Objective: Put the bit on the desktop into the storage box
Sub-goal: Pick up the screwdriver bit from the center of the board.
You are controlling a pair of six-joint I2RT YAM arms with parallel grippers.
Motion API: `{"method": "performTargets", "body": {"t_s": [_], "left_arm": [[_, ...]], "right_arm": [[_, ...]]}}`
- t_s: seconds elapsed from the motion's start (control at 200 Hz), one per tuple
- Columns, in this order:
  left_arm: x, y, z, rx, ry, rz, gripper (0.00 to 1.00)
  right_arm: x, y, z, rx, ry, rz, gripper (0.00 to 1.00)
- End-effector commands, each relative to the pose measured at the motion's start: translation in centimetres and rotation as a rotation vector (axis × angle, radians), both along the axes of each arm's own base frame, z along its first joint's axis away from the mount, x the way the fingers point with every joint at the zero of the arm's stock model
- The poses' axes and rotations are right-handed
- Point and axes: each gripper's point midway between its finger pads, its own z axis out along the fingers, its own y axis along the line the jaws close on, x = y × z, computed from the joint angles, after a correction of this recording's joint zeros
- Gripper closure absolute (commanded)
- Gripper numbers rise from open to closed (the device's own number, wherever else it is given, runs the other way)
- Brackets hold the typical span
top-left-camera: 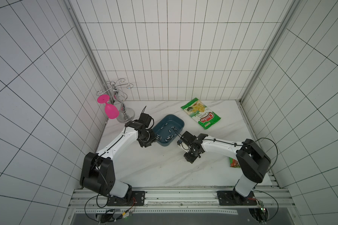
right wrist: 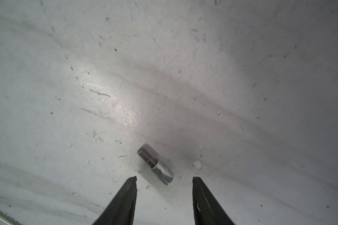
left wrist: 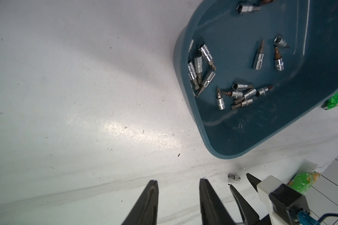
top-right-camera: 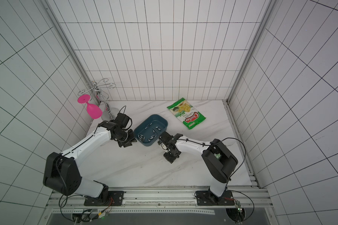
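Note:
A small silver bit (right wrist: 155, 164) lies flat on the white marble desktop (top-left-camera: 154, 169), just past the tips of my right gripper (right wrist: 164, 180). That gripper is open and low over the surface, with its fingers to either side of the bit's near end and not touching it. The left wrist view shows the same bit (left wrist: 234, 176) beside the right fingertips (left wrist: 249, 175), a short way off the teal storage box (left wrist: 242, 132). Several bits (left wrist: 240, 95) lie in the box (top-left-camera: 170, 118). My left gripper (left wrist: 178, 182) is open and empty at the box's left end. Both top views hide the loose bit.
A green chips bag (top-left-camera: 201, 116) lies behind the box on the right. A chrome glass rack (top-left-camera: 125, 115) holding a pink glass (top-left-camera: 110, 112) stands at the back left. A small green and red packet (top-left-camera: 233, 162) lies under my right arm. Tiled walls enclose three sides.

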Motion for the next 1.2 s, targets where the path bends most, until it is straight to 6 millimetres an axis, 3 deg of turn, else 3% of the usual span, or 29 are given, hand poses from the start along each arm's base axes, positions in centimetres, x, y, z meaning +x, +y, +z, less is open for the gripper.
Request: {"method": "performTargets", "body": {"t_s": [0.0,0.56,0.91,0.955,1.04,1.195], "left_arm": [[-0.2,0.1,0.4,0.003,-0.021,-0.004,0.61],[-0.3,0.3,0.5,0.003,-0.028,0.001,0.61],[-0.4,0.5,0.6,0.003,-0.029,0.004,0.61],[-0.4,0.5,0.7,0.002,-0.032,0.005,0.61],[-0.5,0.5,0.5,0.002,-0.027,0.004,0.61],[-0.7,0.5,0.2,0.001,-0.021,0.005,0.61]], "right_arm": [[-0.3,0.9,-0.3,0.006,0.02,0.028,0.55],[-1.6,0.9,-1.6,-0.019,0.112,0.053,0.66],[-2.3,0.6,-1.8,-0.053,0.165,0.032,0.95],[-2.2,0.6,-1.5,-0.051,0.161,0.027,1.0],[-1.8,0.8,-0.1,-0.04,0.142,0.0,1.0],[1.0,2.1,5.6,0.048,0.019,-0.07,1.0]]}}
